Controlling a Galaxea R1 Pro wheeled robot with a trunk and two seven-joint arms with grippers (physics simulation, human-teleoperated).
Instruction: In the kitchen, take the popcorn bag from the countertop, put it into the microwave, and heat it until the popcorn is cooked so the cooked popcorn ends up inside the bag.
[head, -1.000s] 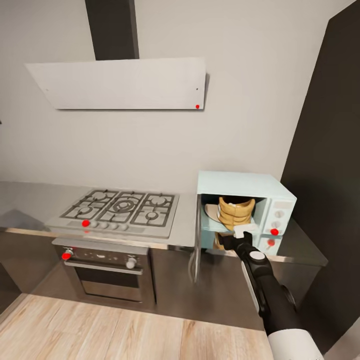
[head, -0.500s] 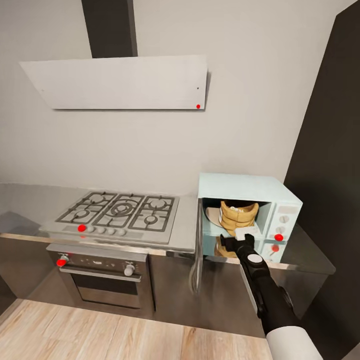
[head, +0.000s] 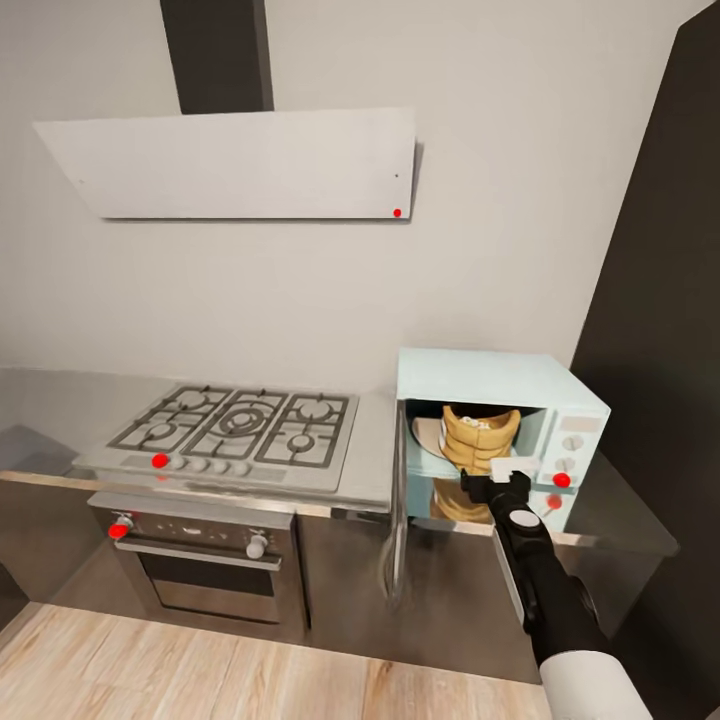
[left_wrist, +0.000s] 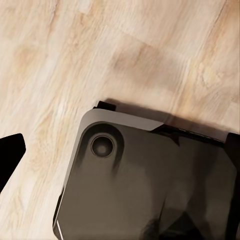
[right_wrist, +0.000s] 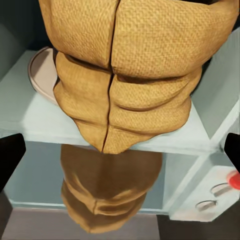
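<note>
Bag (head: 480, 437) stands inside the microwave (head: 500, 430), on the pale turntable (right_wrist: 42, 75), leaning out toward the door opening. Some whitish bits show at its open top in the head view; too small to call popcorn. Door (head: 397, 500) hangs wide open at the microwave's hob side.

My right gripper (head: 512, 478) sits just in front of the microwave's mouth, below the bag. In the right wrist view its fingertips (right_wrist: 10, 157) are spread at the frame edges with the bag between and beyond them, not pinched: released, as I read it. Left gripper: its wrist view looks down at wood floor (left_wrist: 75, 50) and the robot's dark base (left_wrist: 150, 180); both fingertips show at the frame edges, so it is spread.

Risks, as I judge them:
- Bag leans forward, its lower edge over the cavity lip. Swinging the door shut could catch it or tip it out.
- Pulling my arm back carelessly could snag the bag.
- Gripper is near the red control buttons (head: 561, 480); a stray bump could start heating with the door open.

Against half a second ago: the view has slid slightly, so the camera moved. The gripper has shifted a little toward the control panel and sits a touch further from the bag.
</note>
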